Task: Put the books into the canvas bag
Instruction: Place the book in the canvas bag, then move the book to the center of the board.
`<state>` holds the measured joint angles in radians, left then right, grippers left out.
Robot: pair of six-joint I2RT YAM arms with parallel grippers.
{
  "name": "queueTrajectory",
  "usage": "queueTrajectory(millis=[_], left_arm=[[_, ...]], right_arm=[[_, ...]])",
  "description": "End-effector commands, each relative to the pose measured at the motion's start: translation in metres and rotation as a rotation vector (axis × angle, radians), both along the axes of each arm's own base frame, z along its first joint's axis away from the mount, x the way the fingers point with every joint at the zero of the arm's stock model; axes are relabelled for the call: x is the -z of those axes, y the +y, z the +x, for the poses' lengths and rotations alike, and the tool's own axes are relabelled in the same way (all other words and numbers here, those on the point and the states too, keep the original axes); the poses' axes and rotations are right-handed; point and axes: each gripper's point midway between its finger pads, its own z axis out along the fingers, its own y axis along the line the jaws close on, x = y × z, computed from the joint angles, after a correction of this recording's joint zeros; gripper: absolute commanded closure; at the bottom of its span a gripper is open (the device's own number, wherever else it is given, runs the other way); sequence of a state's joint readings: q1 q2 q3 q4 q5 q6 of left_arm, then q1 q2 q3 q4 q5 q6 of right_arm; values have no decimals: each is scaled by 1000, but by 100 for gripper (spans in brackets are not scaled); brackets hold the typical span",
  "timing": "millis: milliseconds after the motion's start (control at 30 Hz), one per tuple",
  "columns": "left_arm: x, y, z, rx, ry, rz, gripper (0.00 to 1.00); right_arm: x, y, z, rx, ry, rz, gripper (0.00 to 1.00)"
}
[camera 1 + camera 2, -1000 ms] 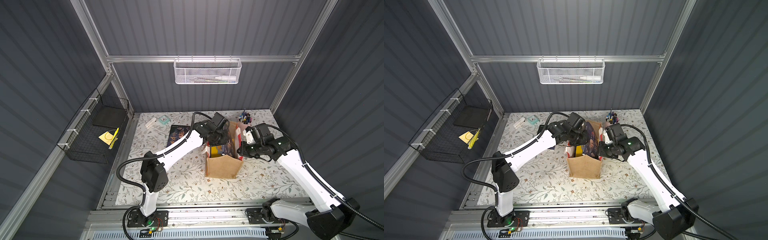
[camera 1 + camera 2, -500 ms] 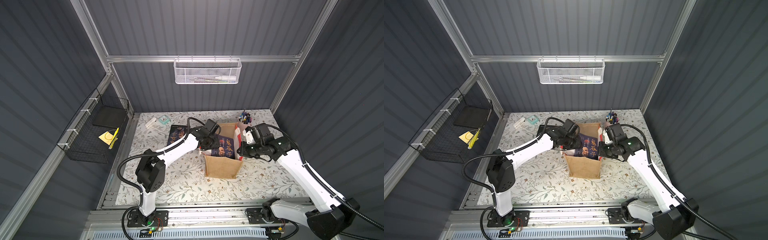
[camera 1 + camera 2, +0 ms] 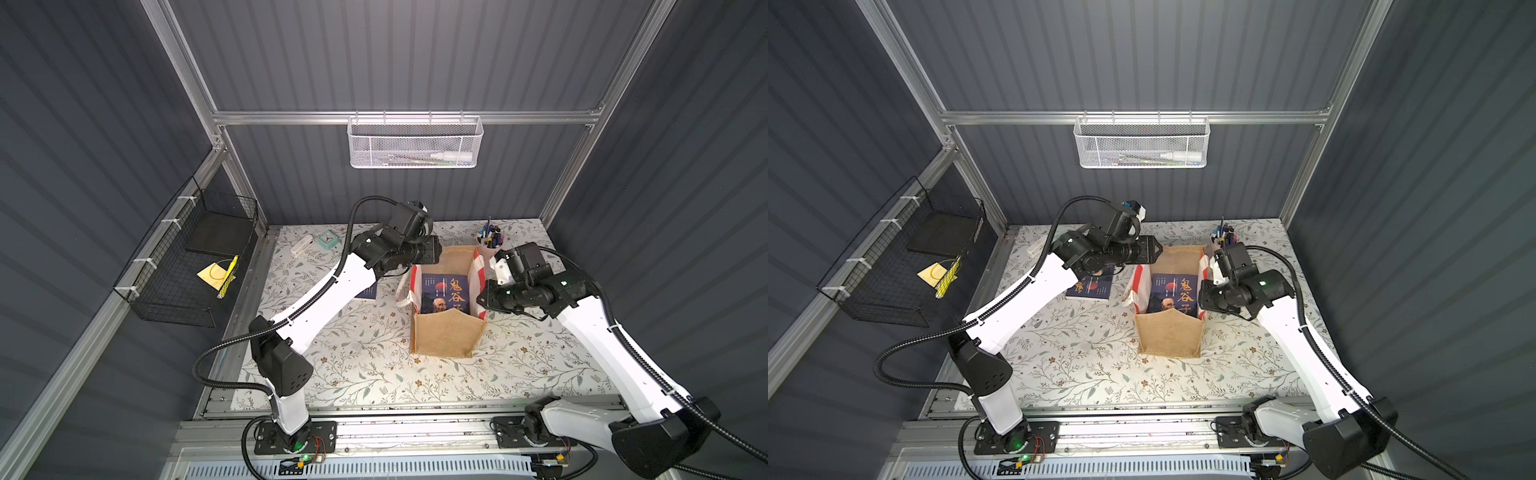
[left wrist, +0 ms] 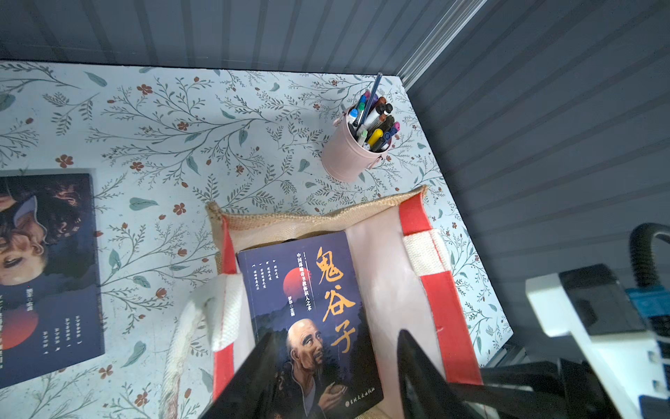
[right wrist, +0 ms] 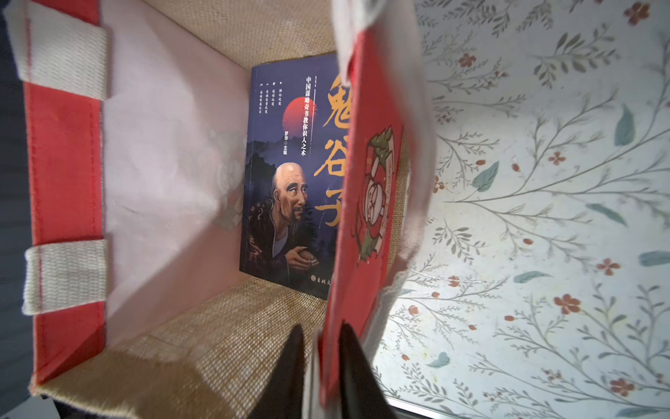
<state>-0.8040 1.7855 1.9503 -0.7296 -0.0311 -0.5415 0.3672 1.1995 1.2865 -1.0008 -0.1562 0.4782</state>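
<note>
Left jaws stand released and empty above the canvas bag (image 3: 446, 336); right jaws straddle its red side panel (image 5: 362, 181), grip undeterminable. One navy book (image 4: 308, 297) lies inside the bag, a second book (image 4: 50, 272) flat on the floral counter (image 3: 365, 365). Dark ribbed walls (image 3: 415, 62) enclose the cell.

Two navy books so far as I can see: one book (image 4: 311, 290) inside the canvas bag (image 3: 449, 336), another book (image 3: 1094, 286) flat on the table (image 3: 374, 374). Just one bag. One pink pen cup (image 4: 344, 159), pens too bunched to count. Two baskets: a white mesh basket (image 3: 413, 143), a black wire basket (image 3: 187, 266). One yellow note pad (image 3: 212, 272), one teal clock (image 3: 328, 240). Two robot arms: left arm (image 3: 328, 293), right arm (image 3: 598, 328).
</note>
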Motion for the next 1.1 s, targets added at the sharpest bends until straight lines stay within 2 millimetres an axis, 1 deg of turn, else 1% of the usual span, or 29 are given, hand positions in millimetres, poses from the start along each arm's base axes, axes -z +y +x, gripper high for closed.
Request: queueTrajectory(millis=[0,100,167,200,267,367,400,467,533,633,700,767,833,933,1033,1067], left_arm=[[-13,19,-4,3,-64,71,43],[-25,43,0,-50,-138,141,31],[-30,63,4,-92,-179,187,26],[-32,73,6,-110,-191,203,23],[-34,93,10,-149,-206,226,20],[-29,127,18,-202,-187,239,16],[-25,140,21,-221,-170,238,15],[-12,163,29,-250,-125,231,14],[6,187,41,-284,-67,216,14],[37,211,65,-311,0,201,14],[58,218,85,-315,36,201,15],[81,220,107,-313,82,195,17],[106,214,131,-290,127,182,25],[140,204,164,-272,174,175,31],[171,196,194,-263,194,189,35],[182,194,202,-259,198,197,36]], right_arm=[[-25,-10,-4,20,-35,-32,69],[-43,-10,-5,33,-70,-55,63],[-57,-4,-6,23,-106,-77,60],[-59,3,-3,11,-103,-97,58],[-69,18,-1,-12,-130,-123,55],[-85,49,3,-67,-188,-152,53],[-90,63,4,-95,-212,-156,50],[-97,91,8,-146,-258,-156,49],[-102,123,12,-208,-305,-152,48],[-96,166,19,-285,-323,-154,45],[-88,189,23,-327,-315,-159,44],[-75,211,25,-367,-292,-162,44],[-61,230,26,-401,-267,-157,44],[-37,249,27,-436,-225,-149,44],[-15,257,29,-462,-188,-166,44],[-11,258,31,-466,-185,-175,44]])
